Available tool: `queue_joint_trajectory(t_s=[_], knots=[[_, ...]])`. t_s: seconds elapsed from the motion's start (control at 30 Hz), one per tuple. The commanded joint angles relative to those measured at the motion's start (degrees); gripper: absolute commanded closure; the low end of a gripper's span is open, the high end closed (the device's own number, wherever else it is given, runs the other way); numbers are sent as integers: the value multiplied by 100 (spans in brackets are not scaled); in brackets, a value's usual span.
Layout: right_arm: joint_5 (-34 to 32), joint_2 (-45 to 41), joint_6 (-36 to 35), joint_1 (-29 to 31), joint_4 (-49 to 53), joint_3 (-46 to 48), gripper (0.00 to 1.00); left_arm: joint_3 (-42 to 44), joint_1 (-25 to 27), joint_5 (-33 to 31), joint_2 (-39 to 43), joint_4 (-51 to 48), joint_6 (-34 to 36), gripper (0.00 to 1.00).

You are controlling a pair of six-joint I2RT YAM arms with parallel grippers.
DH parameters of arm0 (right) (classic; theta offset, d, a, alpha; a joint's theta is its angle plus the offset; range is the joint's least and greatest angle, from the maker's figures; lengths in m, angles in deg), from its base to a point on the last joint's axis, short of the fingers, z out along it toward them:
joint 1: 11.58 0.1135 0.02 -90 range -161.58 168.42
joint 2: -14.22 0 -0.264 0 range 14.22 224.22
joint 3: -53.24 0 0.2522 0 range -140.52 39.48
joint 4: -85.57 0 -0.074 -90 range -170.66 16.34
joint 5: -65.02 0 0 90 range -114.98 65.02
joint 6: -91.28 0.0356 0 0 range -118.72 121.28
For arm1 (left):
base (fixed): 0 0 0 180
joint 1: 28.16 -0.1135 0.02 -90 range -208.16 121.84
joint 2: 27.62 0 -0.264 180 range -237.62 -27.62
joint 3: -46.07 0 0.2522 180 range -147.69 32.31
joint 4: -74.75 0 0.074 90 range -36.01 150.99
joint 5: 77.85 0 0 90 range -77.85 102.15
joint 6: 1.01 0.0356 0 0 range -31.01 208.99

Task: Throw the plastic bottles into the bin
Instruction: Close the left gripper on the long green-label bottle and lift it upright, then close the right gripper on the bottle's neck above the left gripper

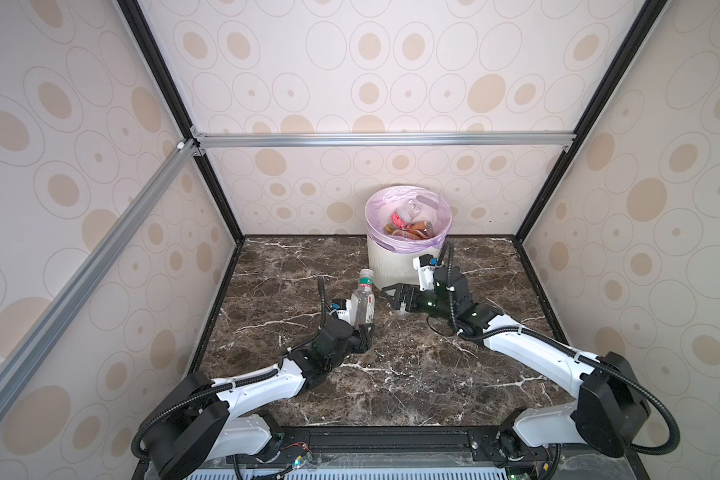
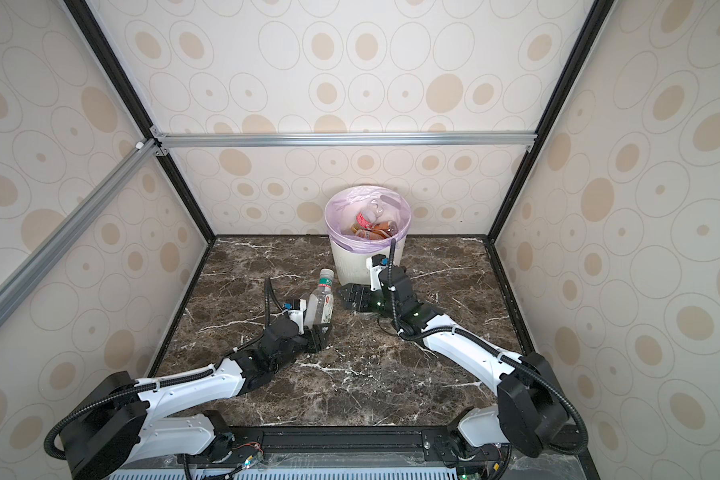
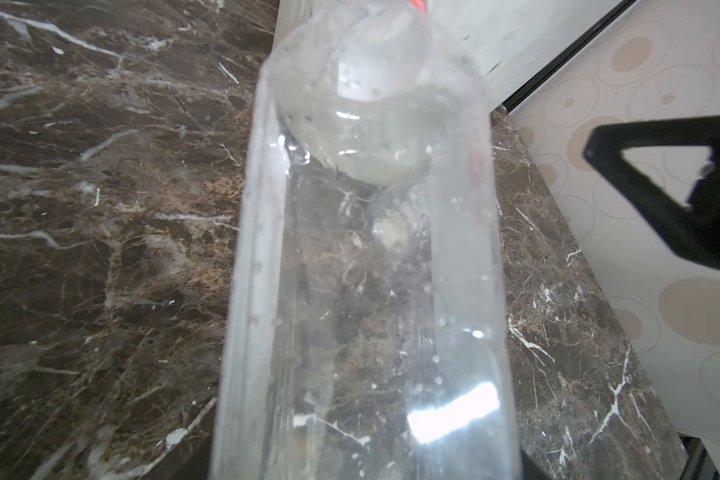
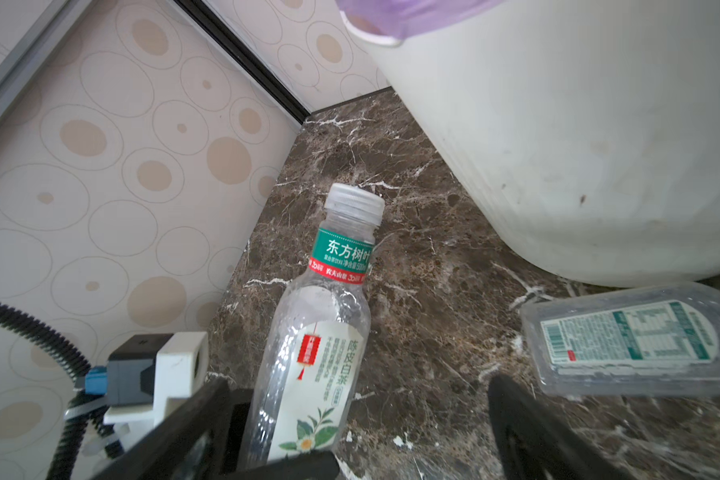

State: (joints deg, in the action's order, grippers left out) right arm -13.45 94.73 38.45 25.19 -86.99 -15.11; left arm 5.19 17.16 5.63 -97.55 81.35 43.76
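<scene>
1. Left gripper (image 1: 363, 330) (image 2: 320, 332): its fingers (image 1: 366, 337) are clenched on the lower body of a clear tea bottle (image 1: 362, 301) (image 2: 319, 305) (image 4: 321, 332).
2. Clear tea bottle: it is tilted, with the base in the grasp and the white cap (image 4: 354, 201) pointing toward the bin. It has a green band at the neck and a pale leaf-printed label on the body. In the left wrist view its transparent wall (image 3: 362, 249) fills the middle, and the marble shows through it.
3. Right gripper (image 1: 393, 297) (image 2: 347, 298): the fingers are released and spread wide, grasping nothing. It is well above the surface, between the held bottle and the bin's foot. One black, triangular finger (image 3: 661, 133) shows in the left wrist view.
4. Second clear bottle (image 4: 636, 340): it lies on its side on the surface just beside the bin's base, with the printed table of its label facing up. In both top views the right gripper largely hides it.
5. Bin (image 1: 391, 262) (image 2: 350, 266) (image 4: 578, 145): an off-white wastebasket standing upright at the far middle of the surface, with a lilac liner (image 1: 408, 195) (image 2: 368, 194) folded over its rim.
6. Bottles in the bin (image 1: 410, 226) (image 2: 373, 227): several lie inside, including clear, brown-orange and red-labelled ones.
7. Surface (image 1: 391, 374) (image 2: 350, 374): dark brown marble with white veins.
</scene>
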Motion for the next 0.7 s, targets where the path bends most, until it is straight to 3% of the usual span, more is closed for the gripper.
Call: queue_joint_trajectory(t_s=[0.0,0.23,0.67], knots=[[-63,267,332,237,-293,-257,1,60,-46,-16,189,340,-46,37],[51,852,454,527,-404,-666,1,160,-43,59,291,459,-96,37],[217,1532,849,677,-801,-935,16,347,-44,44,648,468,-102,36]])
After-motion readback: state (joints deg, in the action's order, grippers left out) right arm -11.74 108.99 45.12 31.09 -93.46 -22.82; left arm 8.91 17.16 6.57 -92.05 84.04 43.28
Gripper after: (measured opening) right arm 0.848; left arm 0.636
